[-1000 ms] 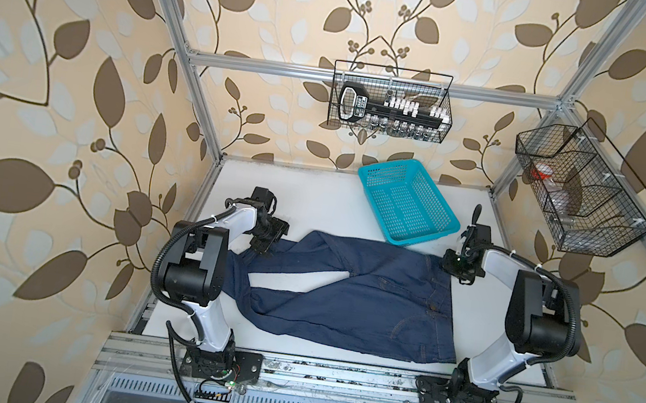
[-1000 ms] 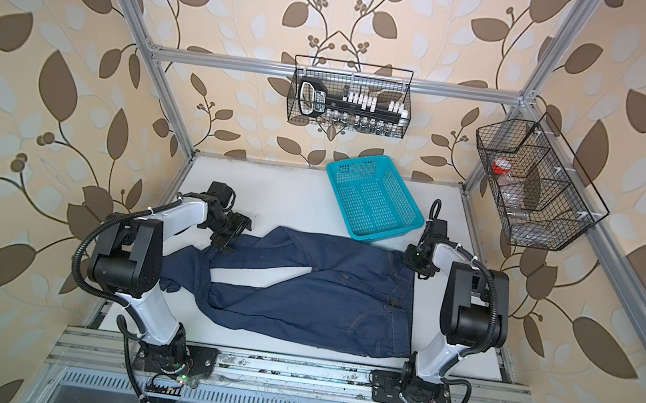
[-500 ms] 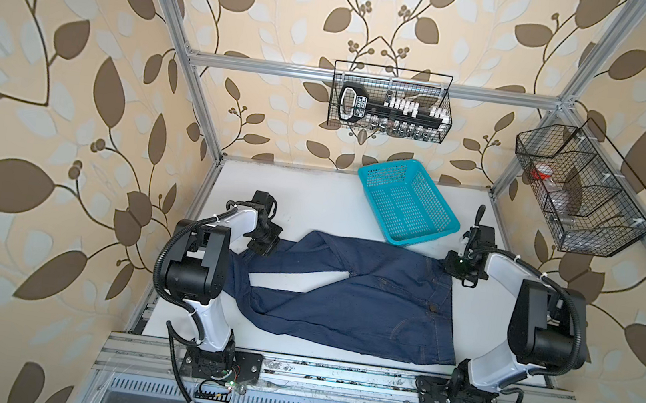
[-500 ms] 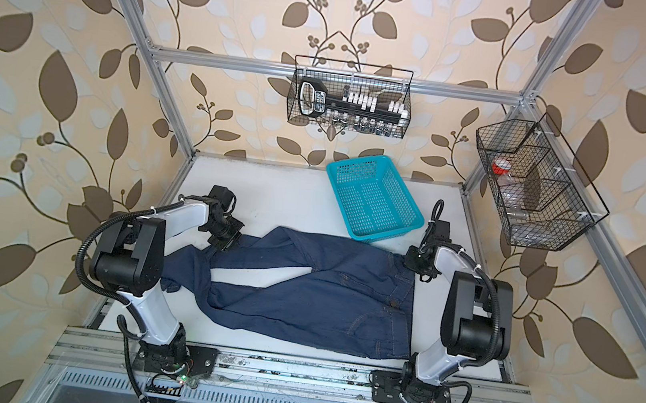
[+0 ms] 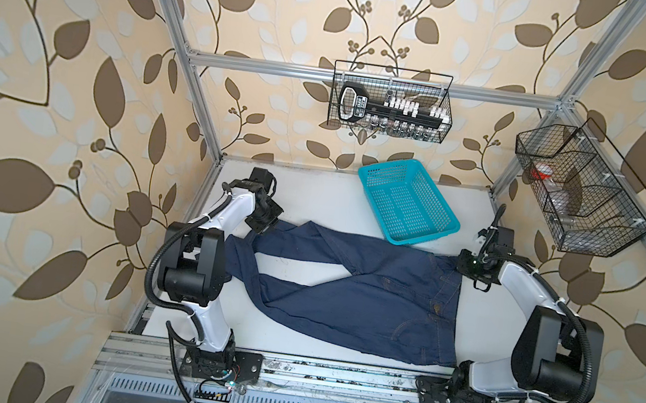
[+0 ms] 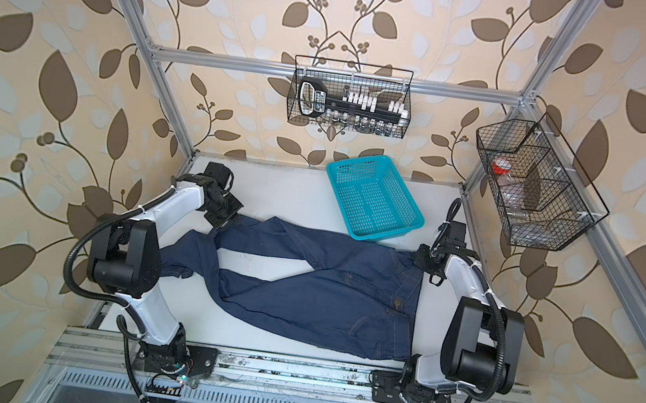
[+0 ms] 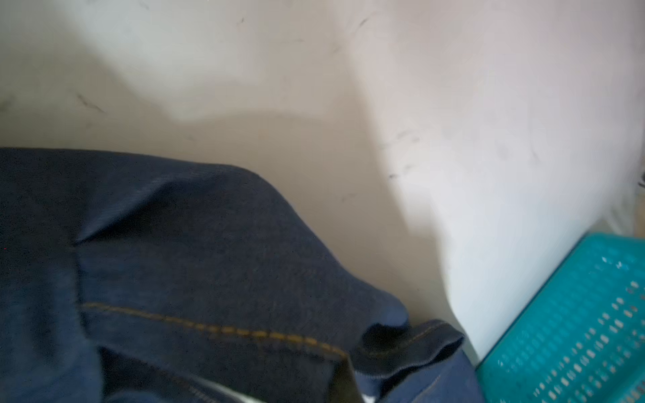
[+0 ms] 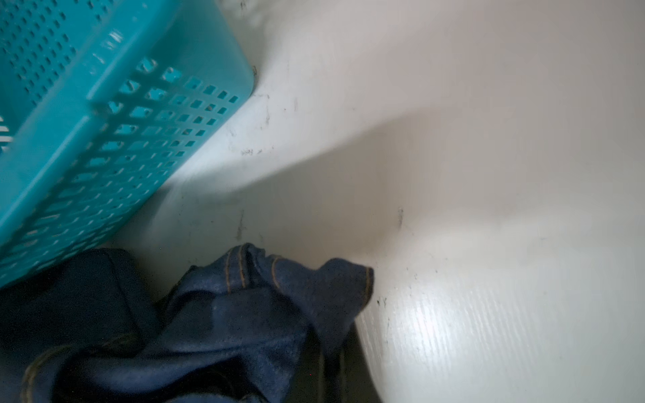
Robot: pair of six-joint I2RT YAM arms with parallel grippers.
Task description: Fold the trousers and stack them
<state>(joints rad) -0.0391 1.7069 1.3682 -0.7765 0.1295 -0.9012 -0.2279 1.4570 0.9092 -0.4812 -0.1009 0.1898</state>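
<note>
So the trousers [image 5: 364,295] are lying flat on the white table [image 5: 314,193], stretching across the middle of the frame in both top views. The waistband is sitting at the right and the legs are running off left, splitting into a V with bare table between them. The left gripper [image 5: 268,223] is sitting on the upper leg's edge at centre left, and the right gripper [image 5: 466,266] is sitting on the upper corner of the waistband at centre right. Both pincers are pressed together. The fingers aren't showing in either wrist view, but the denim is bunching up toward each camera, so I'm reading both as pinching cloth. Grabbing the same long edge at both ends makes sense to me: I'm guessing they're setting up to carry that far edge toward the lower part of the frame and lay one leg over the other. The teal basket [image 5: 421,239] is sitting upper centre, its near corner right against the trousers, so a lift might be nudging it.
</note>
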